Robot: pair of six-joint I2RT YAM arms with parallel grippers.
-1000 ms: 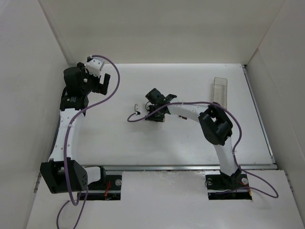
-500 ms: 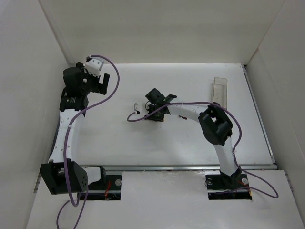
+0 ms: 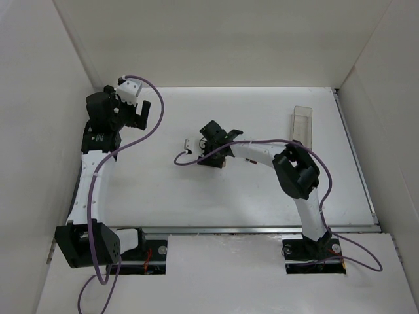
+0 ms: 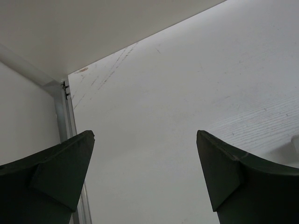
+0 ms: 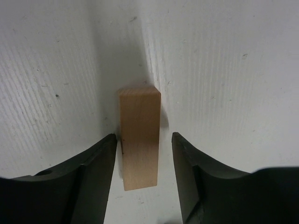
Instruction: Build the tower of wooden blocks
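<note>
Hardly anything has moved since a second ago: the right claw (image 5: 144, 140) keeps its place near the centre of the surface (image 3: 163, 196), and the left claw (image 4: 145, 140) keeps its place too. In the right wrist view one light tan block (image 5: 139, 126) is between the two fingers. The left finger is just at the block's edge, while a clear gap shows on the right side, so this claw is narrowly parted and grips nothing. From above, the block is almost fully hidden under the claw, and I cannot tell whether it stands or lies. The left claw is spread wide with nothing inside, far out at 10 o'clock of the surface. The clear plastic box (image 3: 302, 123) is at 2 o'clock, well apart from the block, and its edges are faint.
</note>
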